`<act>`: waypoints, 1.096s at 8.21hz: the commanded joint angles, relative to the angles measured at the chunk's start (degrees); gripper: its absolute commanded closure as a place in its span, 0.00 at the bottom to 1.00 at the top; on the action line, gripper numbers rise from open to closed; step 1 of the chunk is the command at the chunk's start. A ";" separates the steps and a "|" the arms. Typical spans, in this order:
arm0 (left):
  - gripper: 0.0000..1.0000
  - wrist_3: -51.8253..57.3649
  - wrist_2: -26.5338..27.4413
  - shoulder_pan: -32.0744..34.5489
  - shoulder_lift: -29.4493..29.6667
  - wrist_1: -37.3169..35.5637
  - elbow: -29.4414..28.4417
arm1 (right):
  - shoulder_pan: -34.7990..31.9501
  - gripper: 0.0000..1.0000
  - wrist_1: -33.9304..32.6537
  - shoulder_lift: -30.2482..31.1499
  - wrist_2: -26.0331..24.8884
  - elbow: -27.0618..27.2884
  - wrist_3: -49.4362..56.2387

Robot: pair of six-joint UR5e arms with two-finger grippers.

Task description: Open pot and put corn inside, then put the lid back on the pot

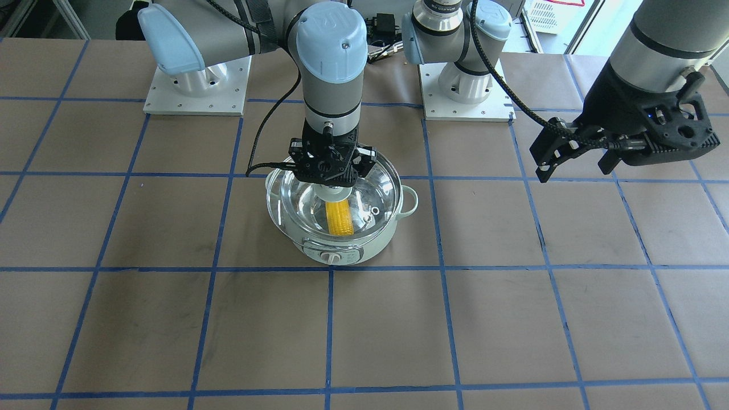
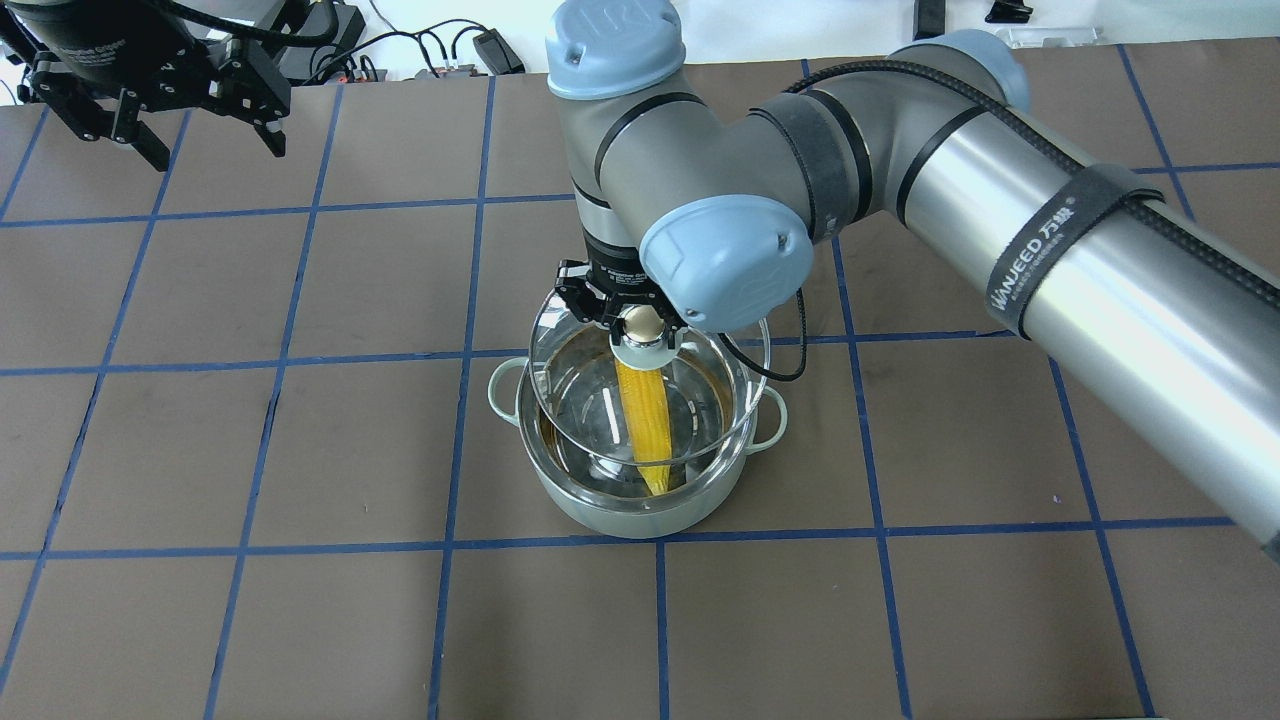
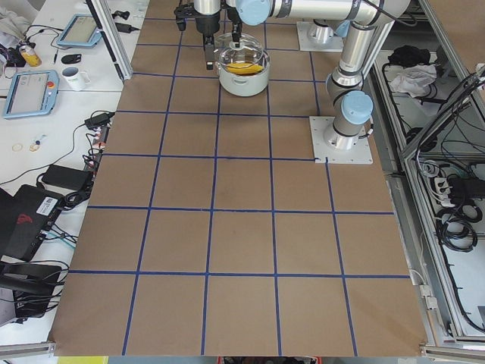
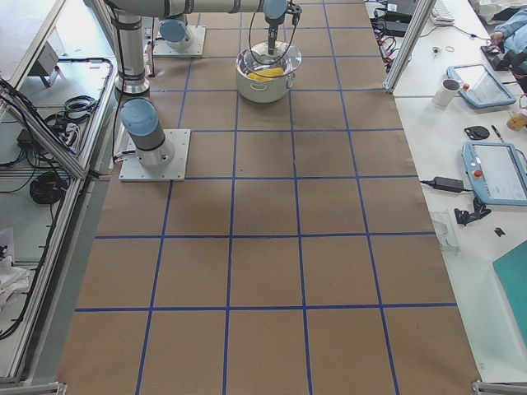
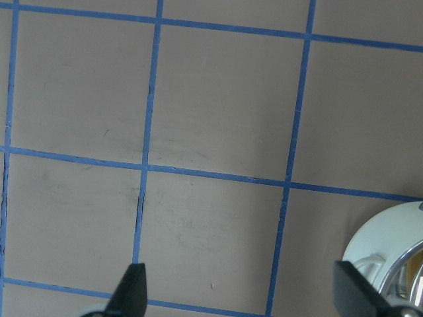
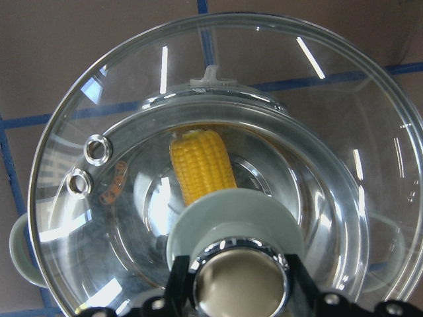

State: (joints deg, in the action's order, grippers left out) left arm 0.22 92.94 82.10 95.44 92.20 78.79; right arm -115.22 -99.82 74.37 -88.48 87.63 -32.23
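Note:
The mint-green pot [image 1: 336,250] stands at mid-table, also in the overhead view [image 2: 640,510]. The yellow corn [image 1: 339,219] lies inside it, seen through the glass from above [image 2: 645,420] and in the right wrist view [image 6: 201,162]. My right gripper [image 1: 333,182] is shut on the knob [image 6: 239,277] of the clear glass lid [image 2: 570,380]. It holds the lid just above the pot's opening, shifted a little away from the robot. My left gripper [image 1: 574,169] is open and empty, raised far off to the robot's left [image 2: 215,150].
The table is brown paper with a blue tape grid [image 1: 330,319]. The arm bases [image 1: 196,85] stand at the robot's side. The pot's handle and rim show at the corner of the left wrist view [image 5: 390,238]. Cables trail behind the pot [image 1: 262,142].

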 commanded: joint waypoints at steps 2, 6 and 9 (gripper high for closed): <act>0.00 -0.31 -0.22 0.17 -0.78 -0.44 0.23 | -1.59 0.80 -0.29 -0.37 0.07 0.61 -0.73; 0.00 -0.31 -2.42 5.68 -0.43 -0.35 0.49 | -1.85 0.79 -0.38 -0.46 0.07 1.76 -0.03; 0.00 -0.04 -2.24 7.02 -0.69 -0.35 0.67 | -1.85 0.79 -0.20 -0.54 0.50 1.84 -0.11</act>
State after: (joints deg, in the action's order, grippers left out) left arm 0.09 90.64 88.45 94.96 91.84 79.38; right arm -117.06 -100.07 73.92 -88.30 89.47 -32.47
